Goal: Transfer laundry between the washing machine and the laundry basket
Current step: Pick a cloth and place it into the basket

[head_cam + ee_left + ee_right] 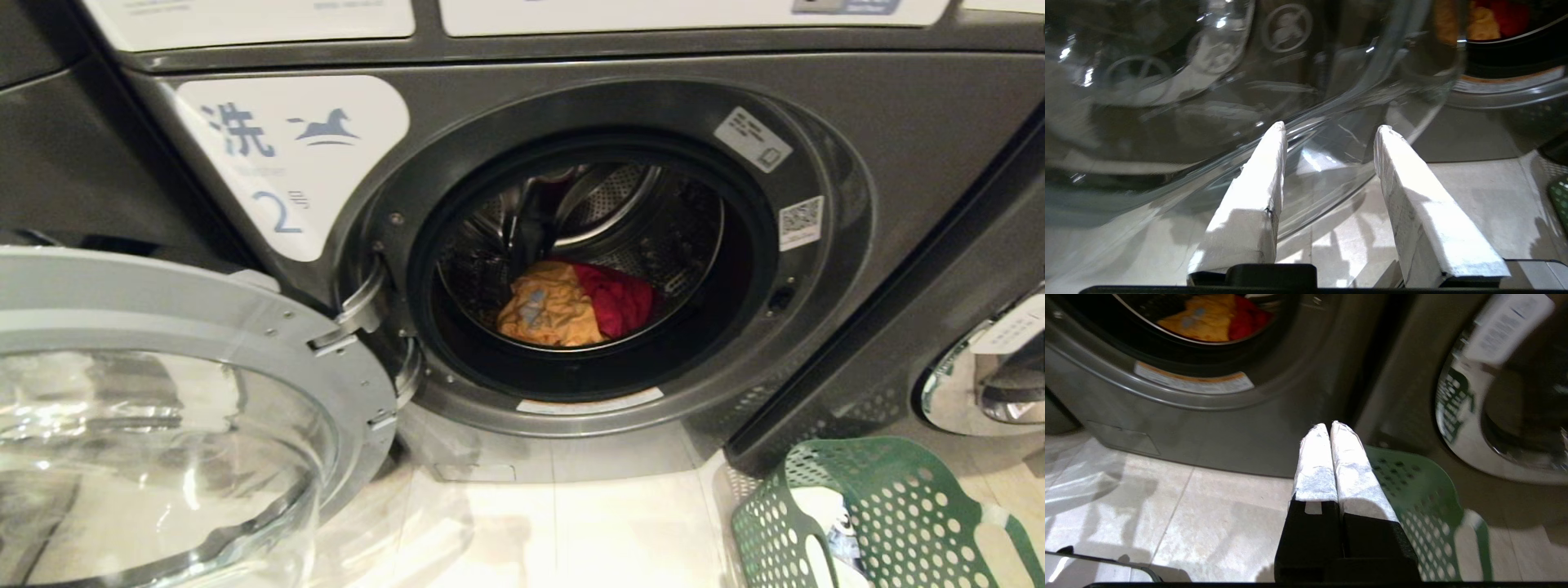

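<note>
Right gripper (1329, 426) pressed together, empty, above green perforated plastic basket (1412, 490); yellow garment (1202, 320) well ahead in drum. Left gripper (1331, 128) spread, probably near glass door (1167, 102); may bump it.

White label (290, 159) on the washing machine (506, 98) front, left of the drum opening, reading 洗 with a horse emblem, the numeral 2 and 号, QR sticker (800, 222) right of the opening, other stickers unreadable

You see the dark grey front-loading washing machine (816, 131) with its round glass door (163, 425) swung open to the left. Inside its steel drum (620, 204) lie a crumpled yellow-orange garment (551, 310) and, touching it, a red one (620, 298). The green perforated plastic laundry basket (882, 506) stands on the floor at lower right.
</note>
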